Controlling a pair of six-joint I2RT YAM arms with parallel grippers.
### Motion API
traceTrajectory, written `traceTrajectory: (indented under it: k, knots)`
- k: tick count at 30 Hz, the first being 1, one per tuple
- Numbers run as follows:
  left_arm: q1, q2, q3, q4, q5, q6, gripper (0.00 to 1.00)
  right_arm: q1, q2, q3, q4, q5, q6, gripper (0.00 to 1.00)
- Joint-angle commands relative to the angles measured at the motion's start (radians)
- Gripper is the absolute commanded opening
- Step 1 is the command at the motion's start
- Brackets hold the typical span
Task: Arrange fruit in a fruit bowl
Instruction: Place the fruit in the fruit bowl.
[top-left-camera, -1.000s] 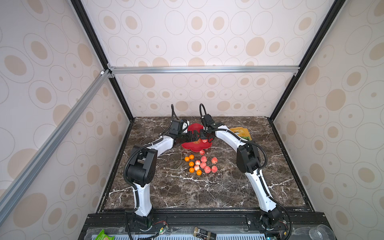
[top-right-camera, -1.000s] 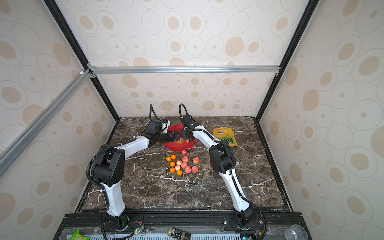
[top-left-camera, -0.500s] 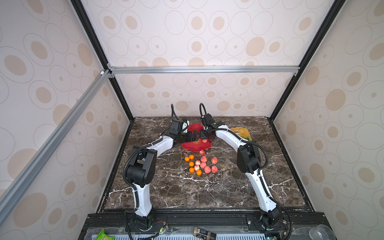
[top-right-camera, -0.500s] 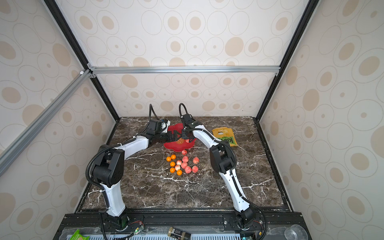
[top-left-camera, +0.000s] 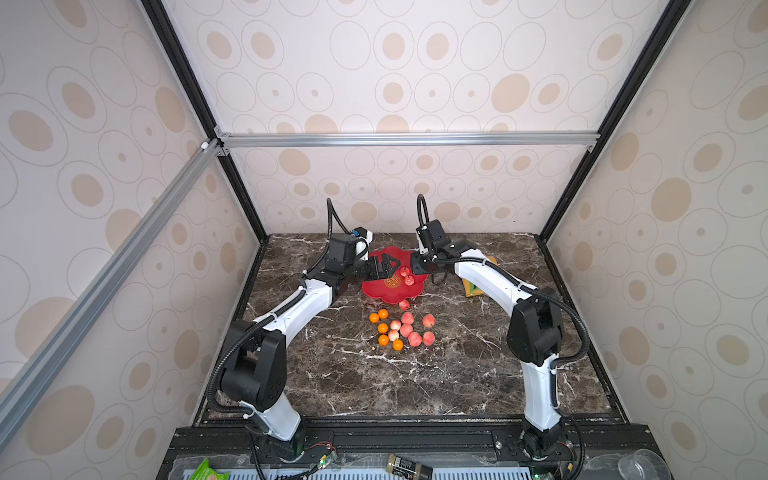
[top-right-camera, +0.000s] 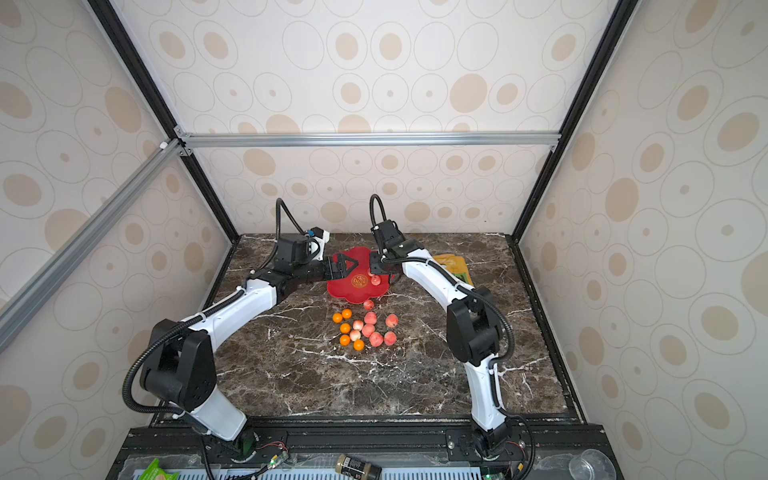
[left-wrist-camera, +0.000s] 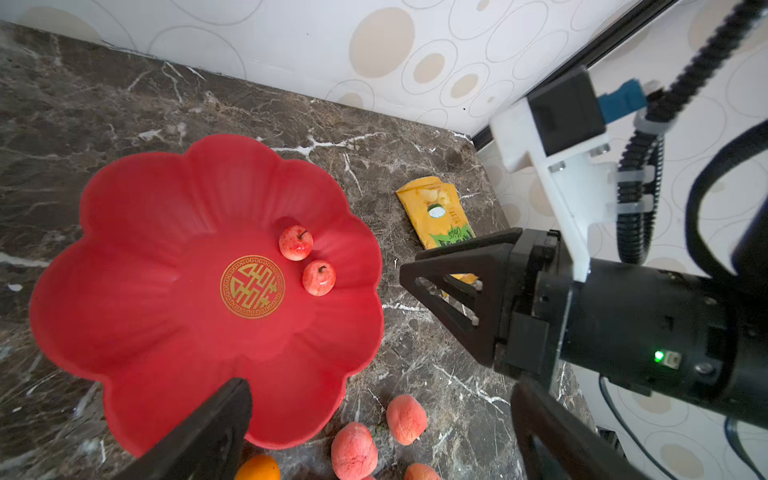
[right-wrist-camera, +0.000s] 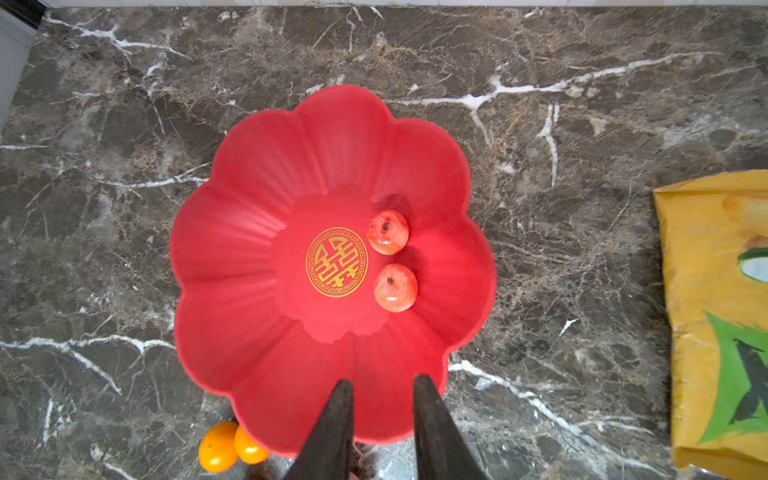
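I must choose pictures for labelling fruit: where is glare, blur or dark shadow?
Right wrist view: the bowl and the two fruits in it are sharp, each fruit with a small white glare spot; the right gripper is dark and slightly soft. Left wrist view: the left gripper is dark and out of focus. Both top views: even light, faint shadows, loose fruit tiny.

Your left arm and right arm both stretch forward and bend inward, wrists facing each other. Your left gripper has its jaws spread wide, while your right gripper has them only narrowly parted.
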Motion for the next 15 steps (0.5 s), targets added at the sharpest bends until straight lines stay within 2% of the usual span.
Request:
traceTrajectory:
  k: [1, 6, 15]
  knots:
    - [-0.013, -0.054, -0.047, 0.004, -0.012, -0.037, 0.98, 0.005, -0.058, -0.085, 0.019, -0.016, -0.010, 0.27]
    - [-0.029, -0.125, -0.116, 0.023, -0.050, -0.072, 0.98, 0.026, -0.125, -0.185, 0.033, -0.033, -0.038, 0.27]
    - [-0.037, -0.276, -0.279, 0.061, -0.090, -0.109, 0.98, 0.073, -0.157, -0.266, 0.023, -0.098, -0.121, 0.27]
